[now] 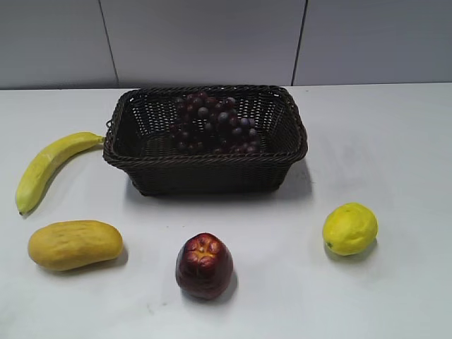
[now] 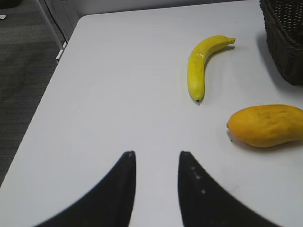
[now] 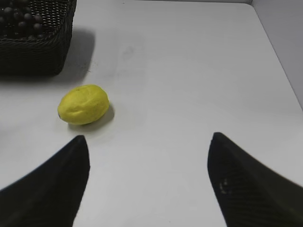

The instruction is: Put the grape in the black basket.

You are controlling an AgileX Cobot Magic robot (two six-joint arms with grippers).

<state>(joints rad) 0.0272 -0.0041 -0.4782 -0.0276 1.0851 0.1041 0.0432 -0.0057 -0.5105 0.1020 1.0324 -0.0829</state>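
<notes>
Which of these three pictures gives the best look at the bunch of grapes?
The exterior view: the grape bunch lies in full sight inside the black basket. The right wrist view catches only a few grapes at its top left corner. The left wrist view shows just a corner of the basket, no grapes.

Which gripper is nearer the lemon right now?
Right. The right gripper hovers well away from the lemon, jaws wide and empty. The left gripper is over by the banana and mango; no lemon in its view.
</notes>
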